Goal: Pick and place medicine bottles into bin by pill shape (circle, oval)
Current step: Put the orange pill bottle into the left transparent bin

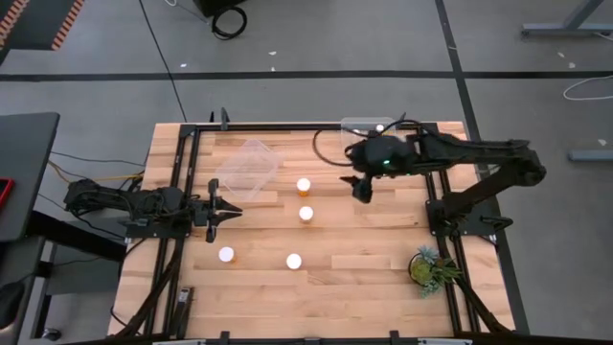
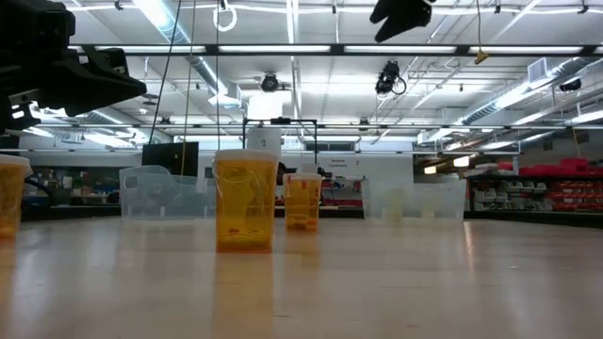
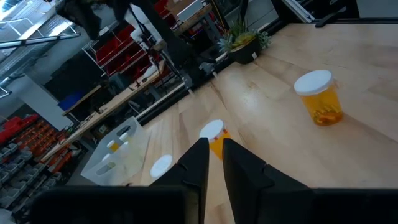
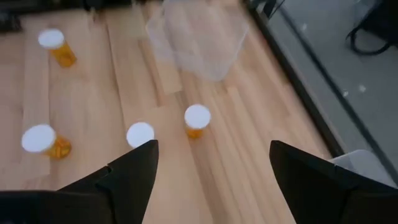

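Note:
Several orange bottles with white caps stand upright on the wooden table: two mid-table (image 1: 304,185) (image 1: 306,214) and two nearer the front (image 1: 226,254) (image 1: 294,260). My right gripper (image 1: 362,189) hangs high above the table, right of the mid-table pair, open and empty; in its wrist view (image 4: 211,152) the nearest bottle (image 4: 197,119) shows below and ahead of it. My left gripper (image 1: 228,213) is at the table's left, slightly open and empty, pointing toward the bottles (image 3: 214,135).
A clear bin (image 1: 251,170) sits at the far left of the table. A second clear bin (image 1: 369,126) at the far edge holds white-capped bottles. A small potted plant (image 1: 431,268) stands at the near right. Black frame rails run along both sides.

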